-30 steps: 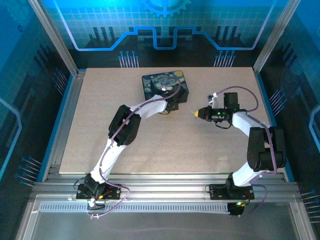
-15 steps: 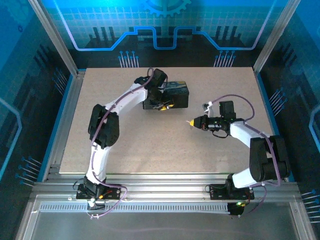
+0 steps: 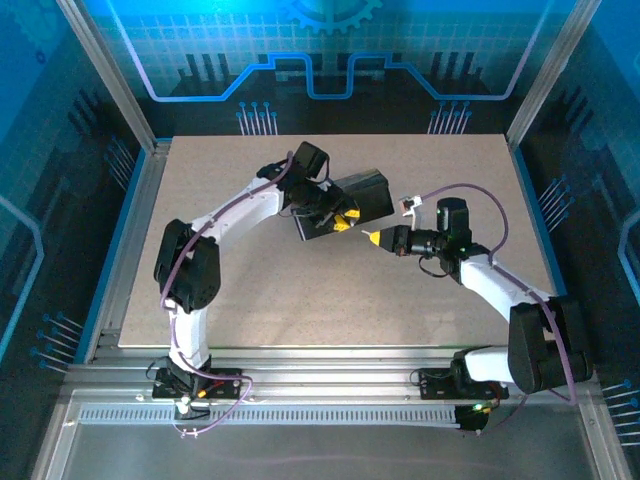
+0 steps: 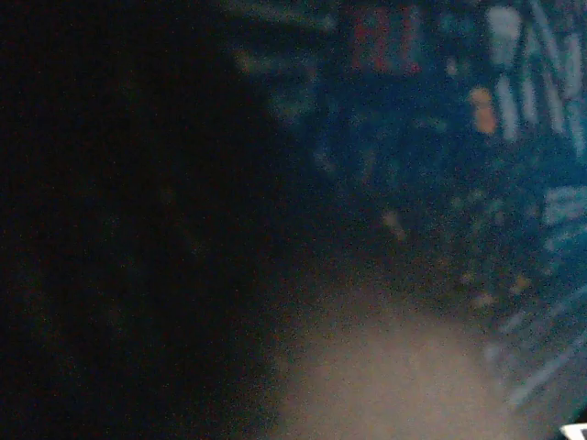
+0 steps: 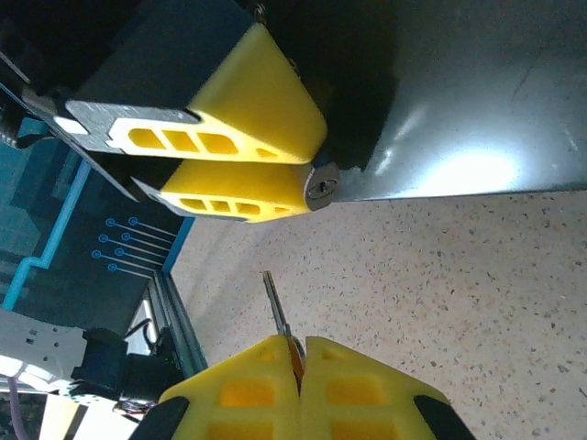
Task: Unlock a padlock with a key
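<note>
The right gripper (image 5: 300,344), low in its wrist view, is pinched tight on the key (image 5: 276,307). The key's thin blade pokes up toward the silver keyhole of the padlock (image 5: 321,189), near it but not touching. The left gripper (image 5: 312,170), upper left, is clamped on that padlock beside the dark box (image 5: 459,92), over the table (image 5: 459,275).

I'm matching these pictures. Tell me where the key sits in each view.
Top external: too small to make out, at the right gripper's tip, centre-right.
Right wrist: key pokes up at bottom centre from the gripper's yellow fingers.
Left wrist: too dark and blurred to tell.
Shared landmark: left gripper's yellow fingers at the dark box.
</note>
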`<action>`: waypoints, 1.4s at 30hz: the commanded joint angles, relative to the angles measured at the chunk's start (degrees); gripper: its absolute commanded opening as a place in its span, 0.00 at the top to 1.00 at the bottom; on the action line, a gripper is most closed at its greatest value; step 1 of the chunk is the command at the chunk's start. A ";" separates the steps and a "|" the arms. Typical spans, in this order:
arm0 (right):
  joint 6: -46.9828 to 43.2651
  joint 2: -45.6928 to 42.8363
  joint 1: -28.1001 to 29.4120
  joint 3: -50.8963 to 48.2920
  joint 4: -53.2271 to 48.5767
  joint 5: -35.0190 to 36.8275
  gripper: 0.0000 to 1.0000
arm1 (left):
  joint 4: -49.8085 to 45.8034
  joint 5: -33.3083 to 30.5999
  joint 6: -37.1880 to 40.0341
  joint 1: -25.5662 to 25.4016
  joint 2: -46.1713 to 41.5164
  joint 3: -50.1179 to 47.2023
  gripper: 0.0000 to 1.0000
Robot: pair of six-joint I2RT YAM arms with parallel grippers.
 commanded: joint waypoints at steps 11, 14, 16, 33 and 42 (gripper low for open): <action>-1.07 2.48 0.24 -1.46 13.62 0.12 1.00 | 7.05 6.78 -4.87 0.21 -4.78 -3.04 1.00; -0.49 4.12 0.32 -0.92 15.05 -0.48 1.00 | 7.43 6.94 -5.06 0.59 -4.86 -3.52 1.00; -0.67 4.84 0.31 -0.52 14.99 -0.29 1.00 | 8.11 7.13 -5.35 0.56 -5.07 -3.95 1.00; 1.53 8.13 0.28 1.20 18.86 0.90 1.00 | 8.70 7.57 -5.27 0.81 -4.87 -3.94 1.00; 0.70 8.08 2.08 1.30 21.31 1.41 1.00 | 8.89 7.59 -5.75 0.78 -5.16 -4.16 1.00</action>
